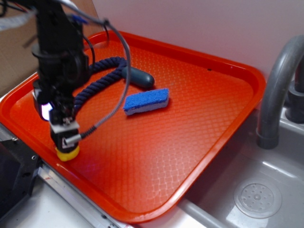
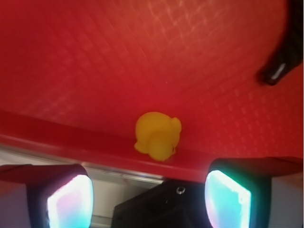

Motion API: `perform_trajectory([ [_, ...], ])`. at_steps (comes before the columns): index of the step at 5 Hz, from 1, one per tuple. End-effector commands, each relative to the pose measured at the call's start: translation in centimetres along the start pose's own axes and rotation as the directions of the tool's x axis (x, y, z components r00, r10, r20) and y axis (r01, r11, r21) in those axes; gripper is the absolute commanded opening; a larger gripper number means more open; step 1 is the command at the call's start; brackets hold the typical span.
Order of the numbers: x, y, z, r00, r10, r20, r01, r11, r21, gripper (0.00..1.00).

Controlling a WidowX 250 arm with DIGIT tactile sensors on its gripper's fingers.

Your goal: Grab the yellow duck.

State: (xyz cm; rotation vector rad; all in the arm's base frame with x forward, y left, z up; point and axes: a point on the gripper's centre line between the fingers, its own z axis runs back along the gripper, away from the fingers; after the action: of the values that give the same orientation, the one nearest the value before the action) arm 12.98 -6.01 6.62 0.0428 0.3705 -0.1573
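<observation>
The yellow duck [image 1: 67, 154] is tiny and sits on the orange tray [image 1: 190, 118] right at its front left rim. In the wrist view the duck [image 2: 158, 134] lies on the tray rim, ahead of the jaws. My gripper [image 1: 64, 137] hangs directly above the duck and hides most of it in the exterior view. In the wrist view my gripper [image 2: 148, 202] is open, its two glowing pads far apart, with the duck between their lines but beyond the tips, untouched.
A blue sponge [image 1: 146, 101] lies mid-tray. A dark blue rope with a dark teal handle [image 1: 140, 77] lies at the tray's back left. A grey faucet [image 1: 275, 90] and sink drain [image 1: 256, 199] are to the right. A black block [image 2: 161, 209] lies below the tray rim.
</observation>
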Motion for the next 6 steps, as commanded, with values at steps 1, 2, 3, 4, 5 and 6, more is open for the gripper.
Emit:
perform_trajectory([
  [1, 0.2, 0.3, -3.1, 0.996, 0.021, -0.092, -0.017, 0.999, 0.044, 1.0],
  [2, 0.2, 0.3, -3.4, 0.992, 0.034, -0.121, -0.029, 0.999, 0.046, 1.0],
  [3, 0.2, 0.3, -3.4, 0.986, 0.038, -0.161, -0.031, 0.999, 0.043, 0.53],
  [4, -0.1, 0.8, -3.4, 0.981, 0.046, -0.189, -0.038, 0.998, 0.042, 0.0],
  [5, -0.3, 1.6, -3.4, 0.975, 0.082, -0.208, -0.075, 0.996, 0.044, 0.0],
  [6, -0.4, 1.6, -3.3, 0.975, 0.096, -0.2, -0.085, 0.994, 0.064, 0.0],
])
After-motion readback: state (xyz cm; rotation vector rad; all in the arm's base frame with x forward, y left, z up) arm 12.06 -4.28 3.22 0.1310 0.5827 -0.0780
